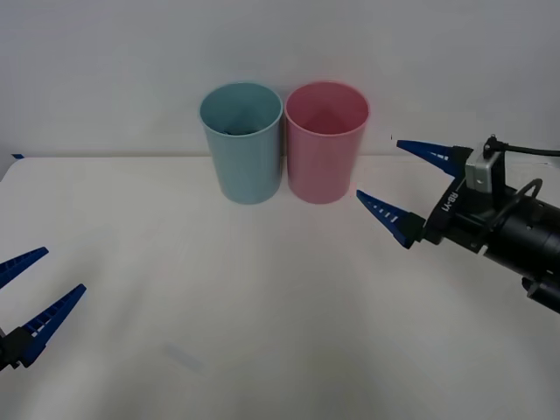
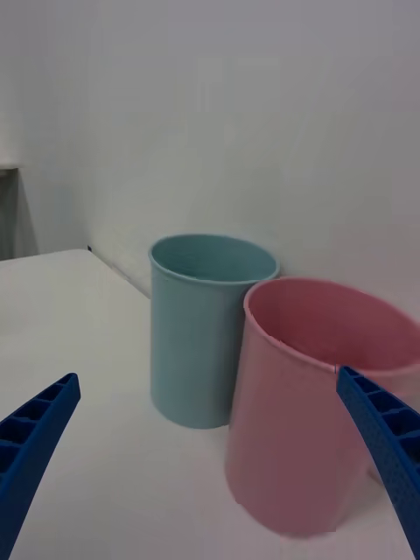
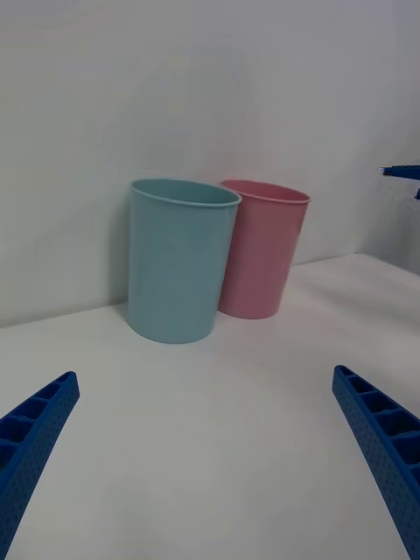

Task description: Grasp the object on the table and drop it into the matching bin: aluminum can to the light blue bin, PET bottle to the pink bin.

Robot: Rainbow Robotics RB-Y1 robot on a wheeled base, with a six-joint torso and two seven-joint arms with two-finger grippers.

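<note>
Light blue bin [image 1: 241,143], upright, touching pink bin [image 1: 325,142]

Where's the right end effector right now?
Front view: the right end effector hangs open over the table's right side, just right of the pink bin, which stands beside the light blue bin.

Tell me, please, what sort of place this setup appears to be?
Probably a lab test bench for waste sorting: a plain white table against a bare wall, a light blue bin beside a pink bin, and two open blue grippers, left and right.
</note>
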